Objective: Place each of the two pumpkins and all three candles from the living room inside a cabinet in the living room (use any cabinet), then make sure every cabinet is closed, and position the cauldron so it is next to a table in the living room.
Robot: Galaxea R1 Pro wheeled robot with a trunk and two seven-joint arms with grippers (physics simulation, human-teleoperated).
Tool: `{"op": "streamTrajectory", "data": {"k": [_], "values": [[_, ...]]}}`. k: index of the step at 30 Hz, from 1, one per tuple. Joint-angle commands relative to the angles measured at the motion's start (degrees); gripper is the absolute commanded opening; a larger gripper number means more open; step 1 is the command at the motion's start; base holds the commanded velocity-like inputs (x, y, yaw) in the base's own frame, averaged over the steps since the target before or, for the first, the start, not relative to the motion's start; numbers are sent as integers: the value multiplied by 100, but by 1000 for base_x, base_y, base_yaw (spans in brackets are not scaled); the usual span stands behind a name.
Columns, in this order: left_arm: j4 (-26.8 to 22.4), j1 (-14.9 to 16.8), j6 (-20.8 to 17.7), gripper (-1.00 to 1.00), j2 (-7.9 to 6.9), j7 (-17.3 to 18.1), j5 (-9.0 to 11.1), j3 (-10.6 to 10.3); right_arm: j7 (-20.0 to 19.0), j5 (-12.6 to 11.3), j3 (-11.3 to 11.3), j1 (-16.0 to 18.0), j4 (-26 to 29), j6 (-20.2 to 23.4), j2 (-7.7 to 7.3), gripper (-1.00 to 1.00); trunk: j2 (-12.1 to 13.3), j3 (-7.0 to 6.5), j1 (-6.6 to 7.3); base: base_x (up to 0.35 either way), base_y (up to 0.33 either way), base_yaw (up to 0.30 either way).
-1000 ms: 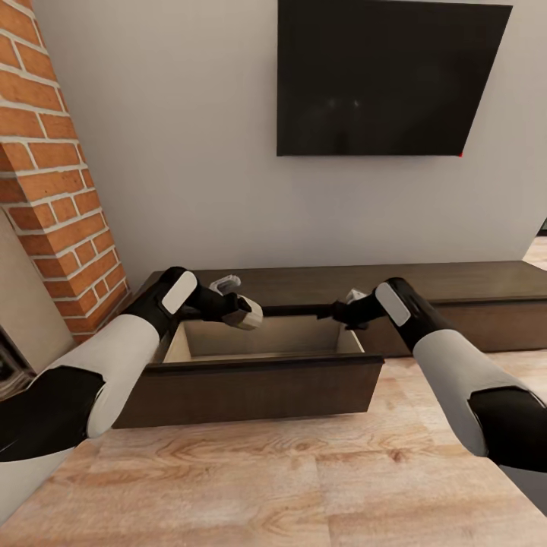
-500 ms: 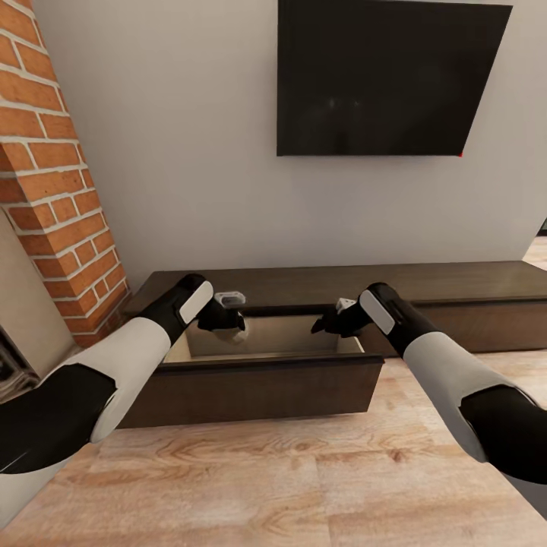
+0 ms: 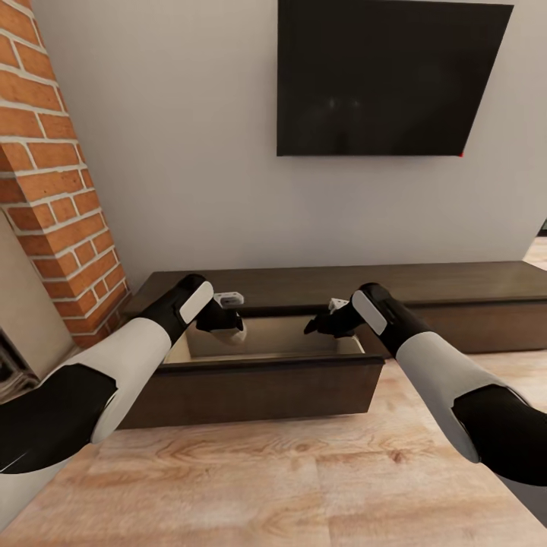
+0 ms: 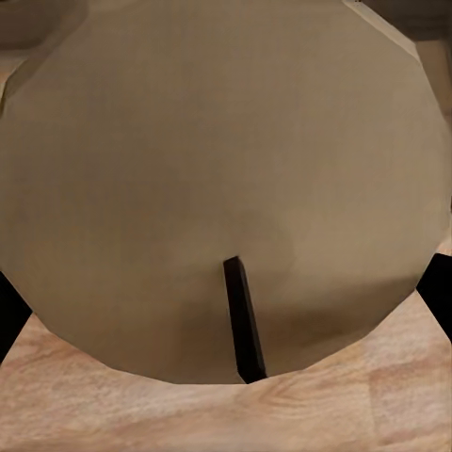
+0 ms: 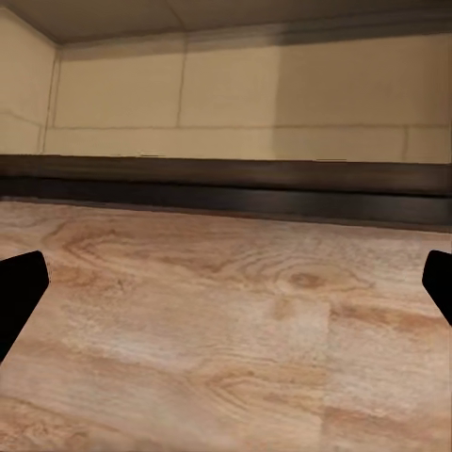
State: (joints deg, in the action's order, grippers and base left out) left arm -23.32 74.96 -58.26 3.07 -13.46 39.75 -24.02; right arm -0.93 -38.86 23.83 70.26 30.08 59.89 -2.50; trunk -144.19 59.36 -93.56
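A brick fireplace [image 3: 53, 175] stands at the left, with a dark screen [image 3: 384, 76] on the wall to its right. Below, the cabinet [image 3: 456, 292] runs along the wall with 1 drawer [image 3: 258, 384] pulled out over the plank floor [image 3: 289, 479]. The left gripper [image 3: 228, 328] hangs above the drawer's left end, its jaws closed on a candle [image 4: 217, 169], whose pale round end and dark wick face the left wrist camera. The right gripper [image 3: 313, 327] hovers over the drawer's right end, jaws spread wide, holding nothing.
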Motion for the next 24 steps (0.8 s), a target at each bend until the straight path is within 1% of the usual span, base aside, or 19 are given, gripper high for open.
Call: {"op": "streamTrajectory", "data": {"k": [1,6,9,13,16,20,24], "values": [[-4,5,-12,-100,6,-45,60,-36,-7,2,40,5,7,11,16,100,-2,6,0,195,0,0],[3,1,-18,-100,36,-43,76,-33,3,9,43,-9,0,-74,52,100,-2,6,0,285,0,0],[186,1,-19,-100,138,-43,84,-34,5,9,43,-23,-8,-118,61,100,-2,6,0,333,0,0],[302,1,-19,-100,181,-43,85,-32,12,10,43,-29,-10,-125,65,100,-2,6,0,338,0,0],[375,1,-16,-100,205,-43,85,-32,99,10,43,-35,-51,-128,66,100,-2,6,0,339,0,6],[471,1,-11,-100,231,-43,82,-37,153,10,45,-42,-161,-134,91,100,-2,11,0,324,-22,186],[489,1,-16,-100,254,-39,84,-39,164,10,45,-46,-211,-135,143,100,-2,24,0,267,-109,247]]}}
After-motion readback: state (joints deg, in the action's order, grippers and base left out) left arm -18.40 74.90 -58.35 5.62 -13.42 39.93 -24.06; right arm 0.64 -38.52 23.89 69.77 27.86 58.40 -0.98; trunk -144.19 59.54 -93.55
